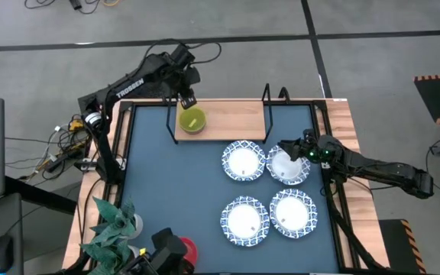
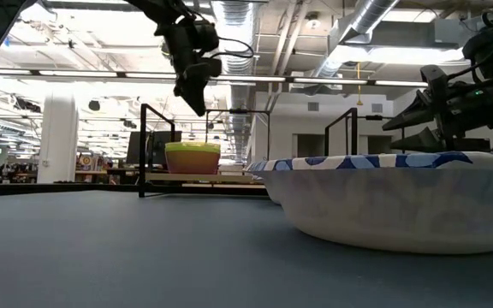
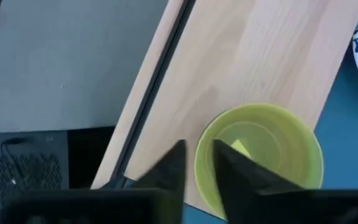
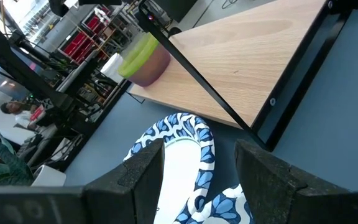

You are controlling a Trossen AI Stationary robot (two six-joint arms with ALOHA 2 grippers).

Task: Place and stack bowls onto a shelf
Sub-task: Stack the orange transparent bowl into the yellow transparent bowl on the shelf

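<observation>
A stack of small bowls (image 1: pixel 192 121), yellow-green on top and purplish below (image 4: pixel 143 59), stands on the left end of the wooden shelf (image 1: pixel 231 118). My left gripper (image 1: pixel 187 99) hangs just above the stack's far rim (image 3: pixel 197 165), its fingers a narrow gap apart; the low view shows it clear of the bowls (image 2: pixel 193 158). Four white, blue-rimmed bowls rest on the blue table. My right gripper (image 1: pixel 283 147) is half open over the far-left rim of the far right one (image 1: pixel 290 168), without touching it.
The other white bowls sit at far left (image 1: pixel 244 161), near left (image 1: pixel 244 218) and near right (image 1: pixel 292 211). A red bowl (image 1: pixel 187 248) and a plant (image 1: pixel 111 225) stand at the near left corner. Black frame ends (image 1: pixel 266 95) rise at the shelf's right side.
</observation>
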